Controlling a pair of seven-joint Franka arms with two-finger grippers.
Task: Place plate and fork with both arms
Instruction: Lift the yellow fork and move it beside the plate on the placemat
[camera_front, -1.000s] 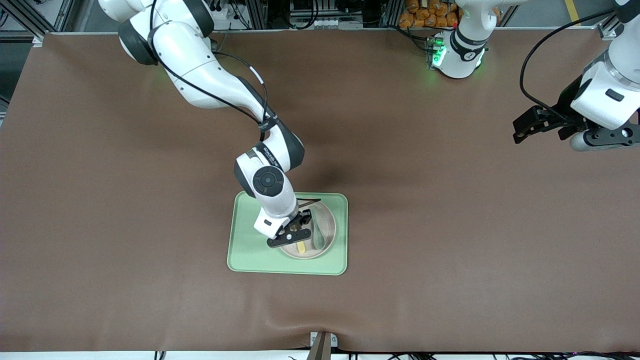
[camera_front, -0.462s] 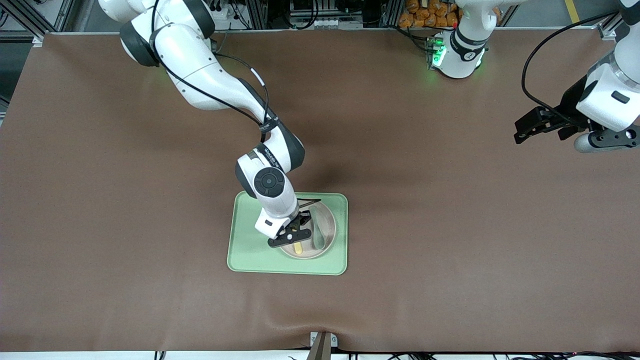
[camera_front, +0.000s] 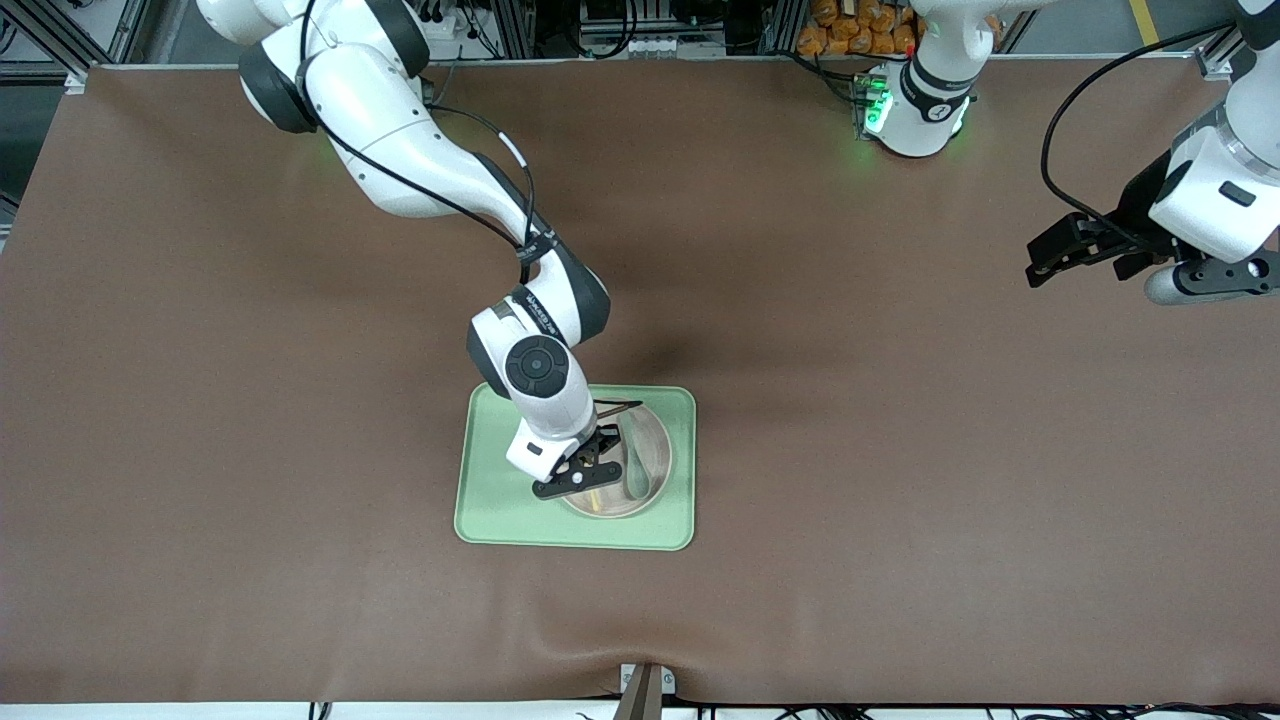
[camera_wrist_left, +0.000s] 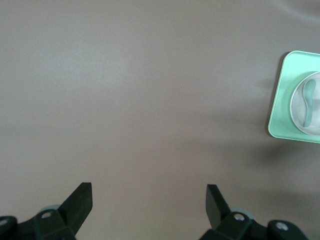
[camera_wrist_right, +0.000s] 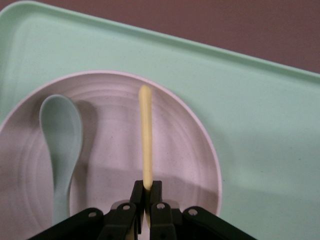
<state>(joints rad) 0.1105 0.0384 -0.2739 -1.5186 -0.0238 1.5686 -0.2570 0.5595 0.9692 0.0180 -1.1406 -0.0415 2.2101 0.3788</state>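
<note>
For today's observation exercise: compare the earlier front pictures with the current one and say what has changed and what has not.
The right hand, shut on the fork over the plate, has shifted slightly, and less of the fork shows below it in the front view. The left hand, open over bare table at its own end, hardly moved. The spoon, plate and tray stayed put.

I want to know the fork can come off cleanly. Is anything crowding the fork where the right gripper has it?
Nothing visible blocks it. The right gripper is shut on the fork over the plate; the spoon lies beside it on the plate, apart from the fork.
</note>
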